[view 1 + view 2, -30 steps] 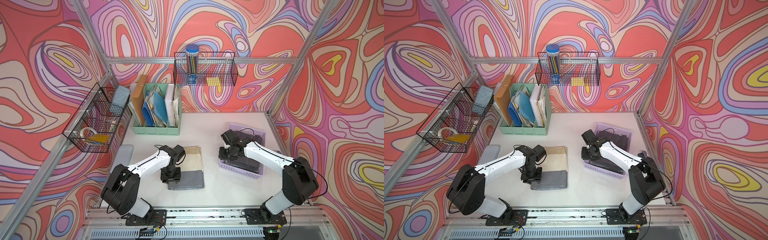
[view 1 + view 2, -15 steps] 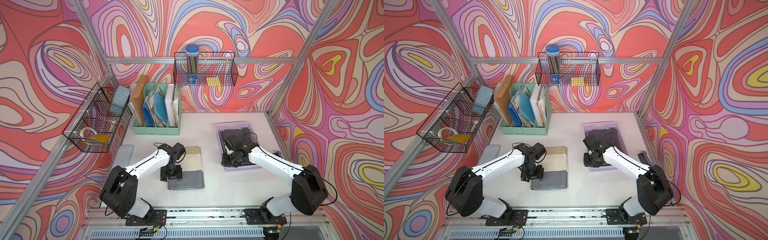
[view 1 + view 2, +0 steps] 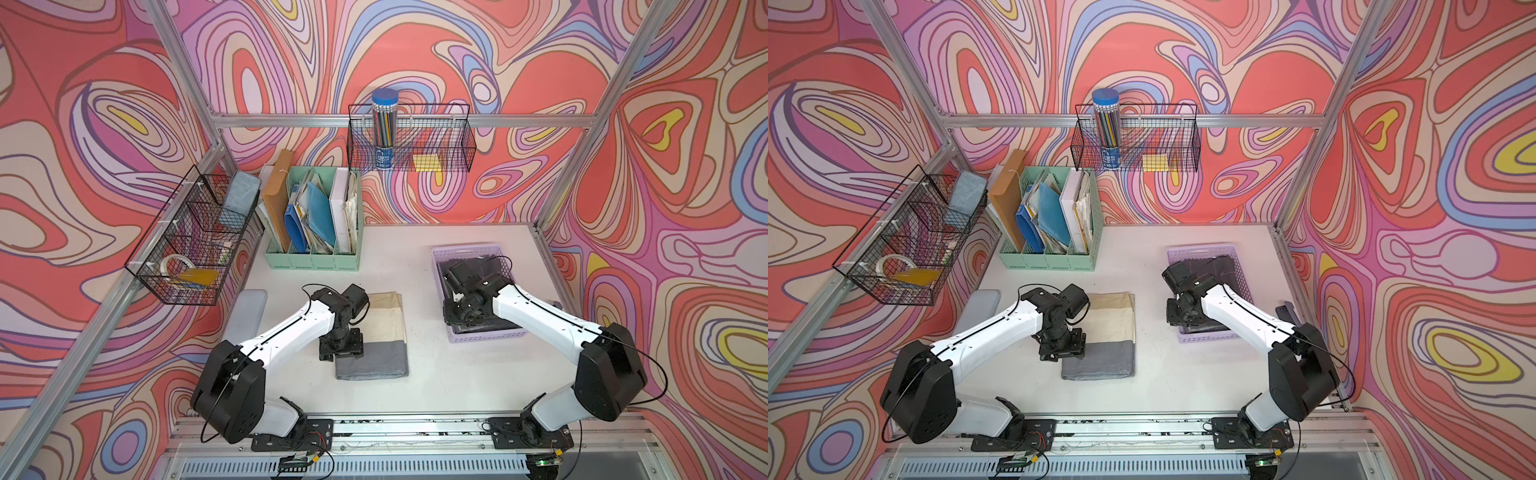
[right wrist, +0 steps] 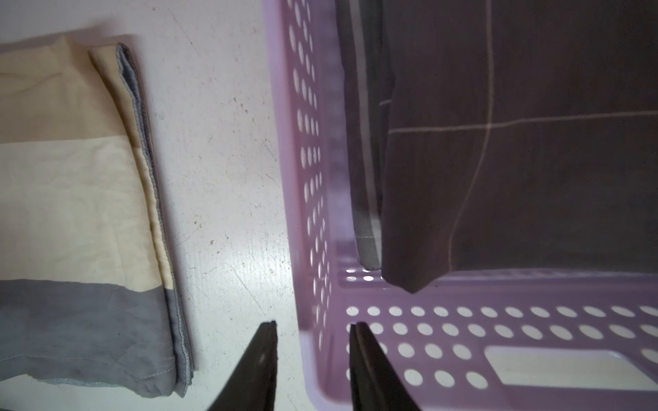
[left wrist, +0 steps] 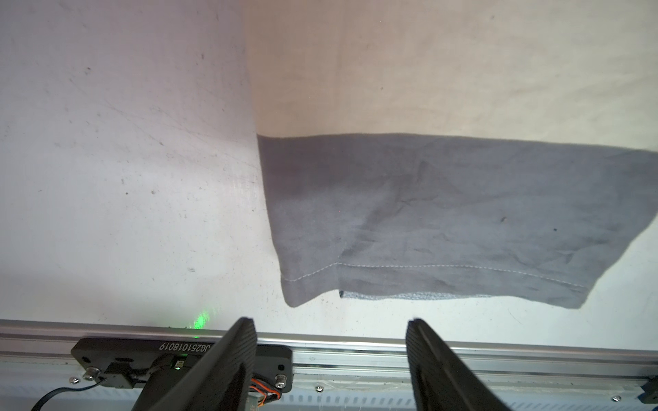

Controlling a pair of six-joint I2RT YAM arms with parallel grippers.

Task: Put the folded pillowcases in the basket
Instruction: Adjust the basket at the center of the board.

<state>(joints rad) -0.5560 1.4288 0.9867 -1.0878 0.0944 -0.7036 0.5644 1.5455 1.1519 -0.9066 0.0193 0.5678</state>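
One folded pillowcase point(image 3: 384, 328) lies on the table point(image 3: 415, 249) beside one lavender basket point(image 3: 484, 335), long axis front-to-back, grey band toward the robot; the left gripper point(image 5: 329, 323) gapes empty at that end, the right gripper point(image 4: 313, 327) straddles the basket's wall, jaws parted

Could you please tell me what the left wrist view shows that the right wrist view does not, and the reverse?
Only the left wrist view: the open left gripper, with nothing between its fingers, and the metal rail at the table's edge. Only the right wrist view: the lavender basket with a dark cloth inside, and the open right gripper, lined up with the basket's wall near a corner. Both: the folded pillowcase, cream with a grey end, lying flat on the white table, outside the basket.
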